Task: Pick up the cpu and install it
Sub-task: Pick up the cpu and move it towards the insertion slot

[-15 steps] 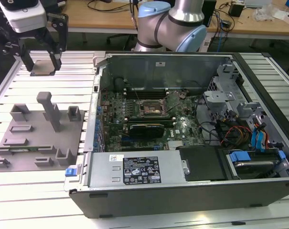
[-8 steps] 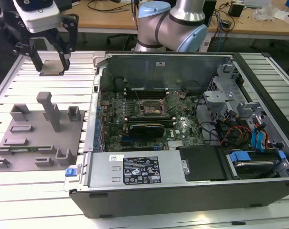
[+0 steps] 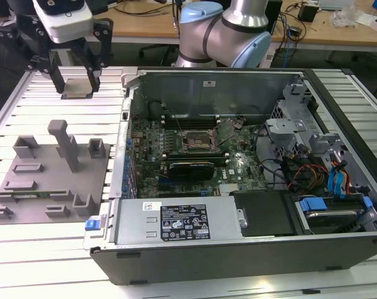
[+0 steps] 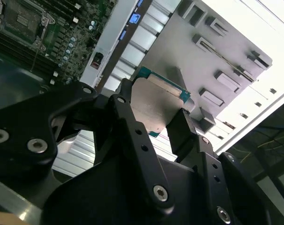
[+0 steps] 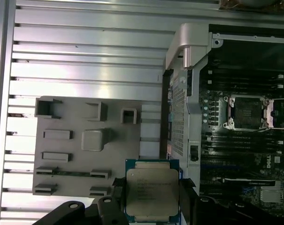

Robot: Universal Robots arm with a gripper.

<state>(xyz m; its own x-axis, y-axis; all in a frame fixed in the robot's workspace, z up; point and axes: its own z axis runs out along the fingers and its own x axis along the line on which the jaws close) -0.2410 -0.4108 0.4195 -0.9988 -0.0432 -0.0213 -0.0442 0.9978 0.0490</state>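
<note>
Cpu (image 5: 152,190) is held flat in the gripper (image 3: 76,84), whose 2 fingers (image 4: 179,129) squeeze tight on its sides. Near the gripper, lower down, lies the grey block plate (image 3: 51,156). On the exterior view's right of the gripper sits the open computer case (image 3: 238,249), its dark socket (image 3: 197,142) well apart from the gripper.

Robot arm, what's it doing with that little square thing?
The robot's gripper is shut on the cpu, a thin silver square, and holds it in the air above the slatted table, near the grey fixture plate. The open computer case lies to the exterior view's right. Inside it, the dark socket on the motherboard sits empty, so the chip is picked up but not yet installed.
</note>
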